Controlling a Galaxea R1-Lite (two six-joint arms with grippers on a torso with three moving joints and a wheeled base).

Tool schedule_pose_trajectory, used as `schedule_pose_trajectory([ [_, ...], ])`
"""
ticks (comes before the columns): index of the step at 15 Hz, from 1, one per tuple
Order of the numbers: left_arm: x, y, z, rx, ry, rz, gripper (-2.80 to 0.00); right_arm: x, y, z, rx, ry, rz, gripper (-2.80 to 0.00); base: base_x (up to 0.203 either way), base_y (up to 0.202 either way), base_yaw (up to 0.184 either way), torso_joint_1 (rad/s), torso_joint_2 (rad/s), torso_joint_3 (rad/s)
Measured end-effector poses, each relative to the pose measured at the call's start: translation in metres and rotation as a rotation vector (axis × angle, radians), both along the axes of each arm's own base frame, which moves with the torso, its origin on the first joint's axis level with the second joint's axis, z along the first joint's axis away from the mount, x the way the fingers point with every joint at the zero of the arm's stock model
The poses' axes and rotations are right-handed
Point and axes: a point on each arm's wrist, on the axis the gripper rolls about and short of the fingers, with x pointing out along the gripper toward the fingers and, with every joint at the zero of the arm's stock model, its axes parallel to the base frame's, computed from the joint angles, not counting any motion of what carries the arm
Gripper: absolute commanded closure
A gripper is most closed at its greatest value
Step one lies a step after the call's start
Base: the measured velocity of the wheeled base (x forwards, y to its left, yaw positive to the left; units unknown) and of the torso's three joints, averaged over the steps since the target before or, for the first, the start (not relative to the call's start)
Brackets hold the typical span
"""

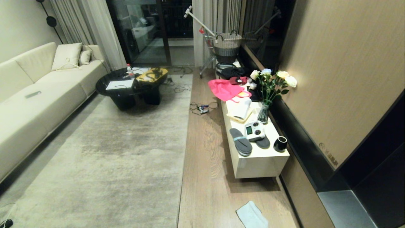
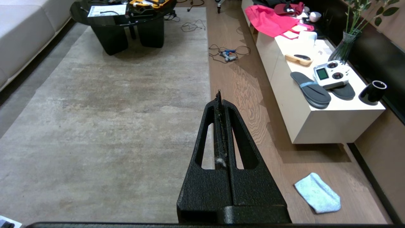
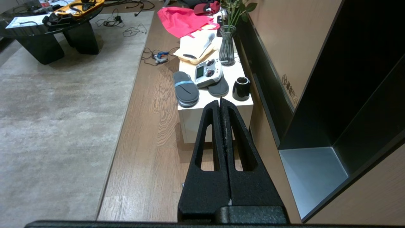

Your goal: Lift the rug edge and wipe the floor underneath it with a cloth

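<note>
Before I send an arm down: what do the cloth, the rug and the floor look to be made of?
The cloth: pale blue, soft and fuzzy, probably microfibre, lying limp and rumpled. The rug: mottled beige-grey, matte short pile, likely woven textile. The floor: light brown planks with dark grain streaks and a slight sheen; wood or wood-look laminate, cannot tell which.

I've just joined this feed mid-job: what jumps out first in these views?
A big beige-grey rug covers the floor's left side, its straight rug edge running along bare wood floor. A pale blue cloth lies on that floor near the low white cabinet, which carries a bright pink bag and flowers. The left gripper and right gripper hang above the floor, jaws shut and empty.
</note>
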Motion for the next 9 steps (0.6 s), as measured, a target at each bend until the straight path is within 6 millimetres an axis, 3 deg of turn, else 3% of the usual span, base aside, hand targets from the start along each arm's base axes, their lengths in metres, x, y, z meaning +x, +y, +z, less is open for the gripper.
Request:
schedule_pose_trajectory([
  [9, 0.0, 0.0, 0.0, 0.0, 0.0, 0.0, 0.0, 0.0, -0.0003, 0.0002, 0.029, -0.003, -0.012, 0.0, 0.0, 0.0, 0.0, 0.0, 0.0, 0.0],
])
